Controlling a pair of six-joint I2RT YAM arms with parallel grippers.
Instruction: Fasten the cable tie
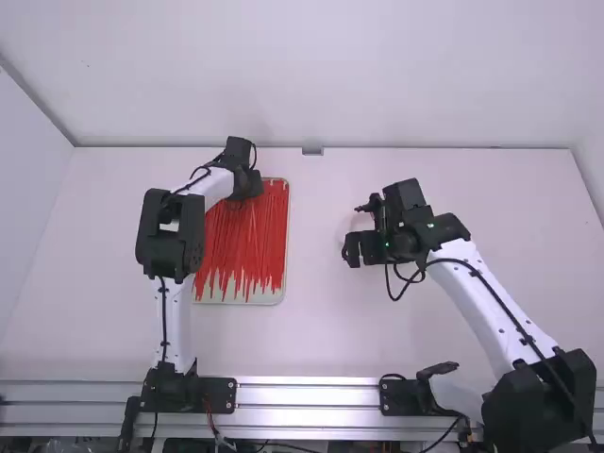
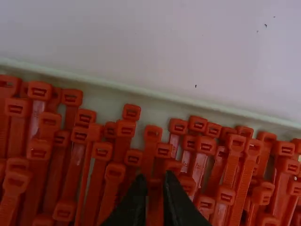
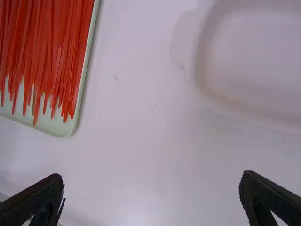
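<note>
Overlooking the table: left gripper [image 1: 247,182] sits at the upper end of the tray [image 1: 279,288] of red cable ties [image 1: 247,241], left of the frame's centre; right gripper [image 1: 361,231] hangs right of centre over the white table [image 1: 321,359].
Left wrist view: fingers [image 2: 176,207] nearly closed, pinching one cable tie [image 2: 154,209] among the heads of the pile.
Right wrist view: jaws spread wide, holding nothing; tray and white tub [image 3: 188,52] lie beyond, well apart.

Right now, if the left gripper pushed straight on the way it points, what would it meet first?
The red cable ties: the left gripper seems closed on one, so it would likely press the pile into the tray.
</note>
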